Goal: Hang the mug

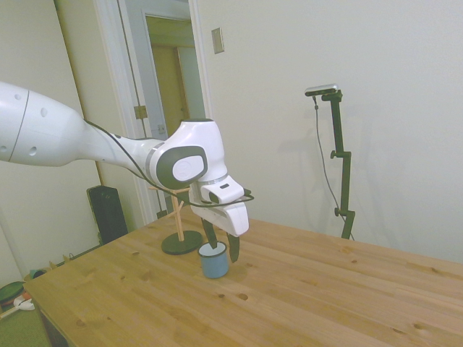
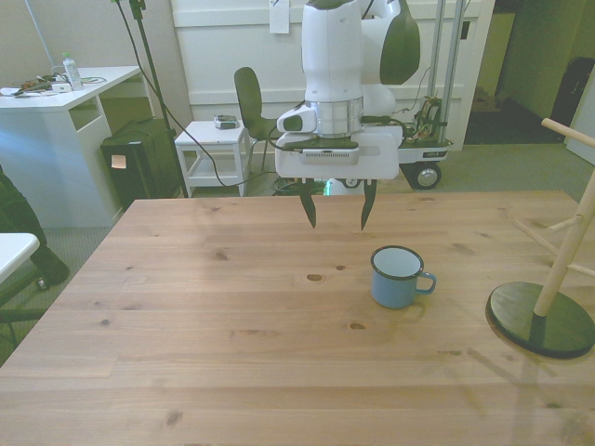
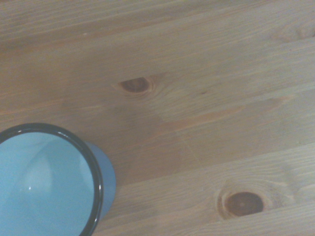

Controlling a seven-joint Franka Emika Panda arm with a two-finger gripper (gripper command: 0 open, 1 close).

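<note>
The mug (image 2: 397,276) is small and light blue with a dark rim and a pale inside. It stands upright on the wooden table (image 2: 214,325), its handle toward the front view's right. The side view shows the mug (image 1: 213,262) near the rack's base. In the wrist view, part of the mug (image 3: 49,182) and its rim fill one corner. My gripper (image 2: 335,213) hangs open above the table with nothing between its dark fingers. It is behind the mug and toward the front view's left of it, apart from it.
A wooden mug rack (image 2: 558,279) with a round dark base (image 2: 541,319) and angled pegs stands at the front view's right edge; in the side view the rack's base (image 1: 181,242) lies just beyond the mug. A white desk, cart and chair stand off the table.
</note>
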